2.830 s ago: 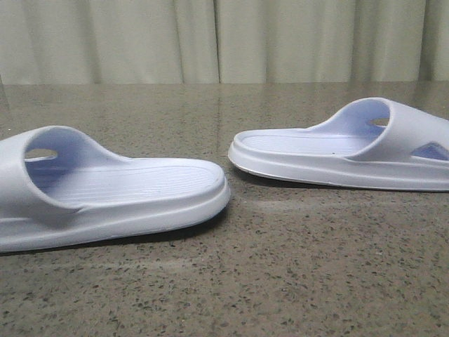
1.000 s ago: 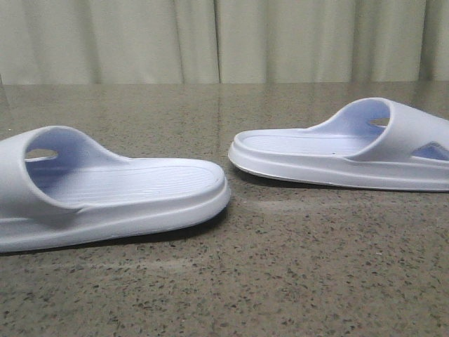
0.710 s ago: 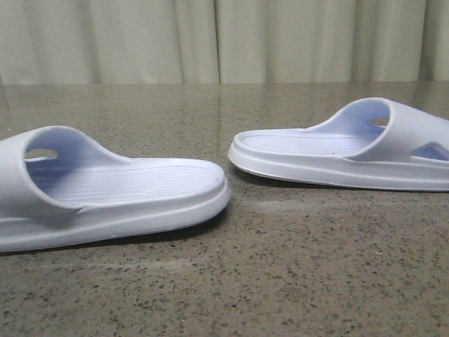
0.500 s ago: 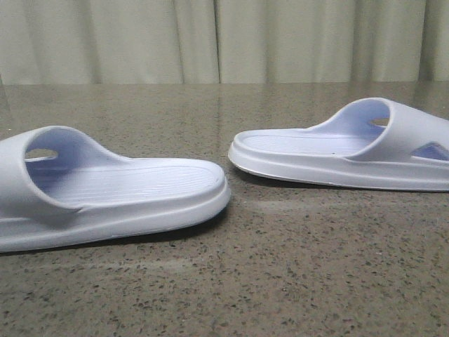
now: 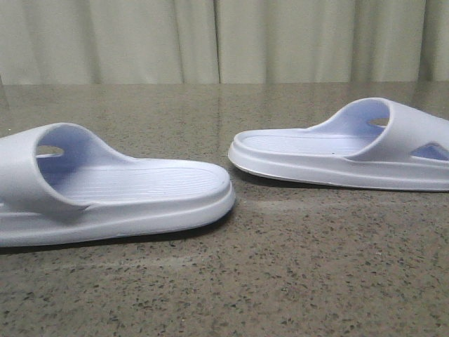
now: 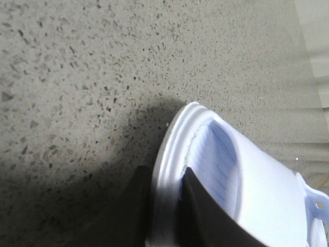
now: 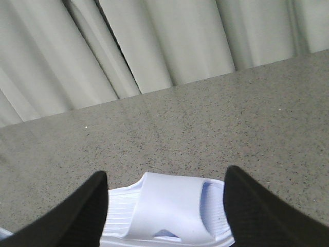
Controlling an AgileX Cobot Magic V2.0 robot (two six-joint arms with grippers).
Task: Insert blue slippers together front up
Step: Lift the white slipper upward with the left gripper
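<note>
Two blue slippers lie on the speckled table, soles down. The left slipper (image 5: 133, 193) has its strap at the far left, and the right slipper (image 5: 330, 154) has its strap at the far right. My left gripper (image 6: 164, 172) is shut on the left slipper (image 6: 252, 190), one finger (image 6: 136, 206) outside the sole's rim and the other finger (image 6: 205, 216) inside on the footbed, near the strap end. My right gripper (image 7: 164, 175) hangs open above the right slipper (image 7: 169, 208), whose strap sits between the wide-apart fingers. Neither gripper shows in the front view.
The grey speckled stone table (image 5: 280, 281) stretches back to a pale pleated curtain (image 5: 224, 38) along its far edge. A gap of bare table separates the two slippers.
The left slipper has shifted a little to the right and its strap end has risen slightly. The right slipper has not moved.
</note>
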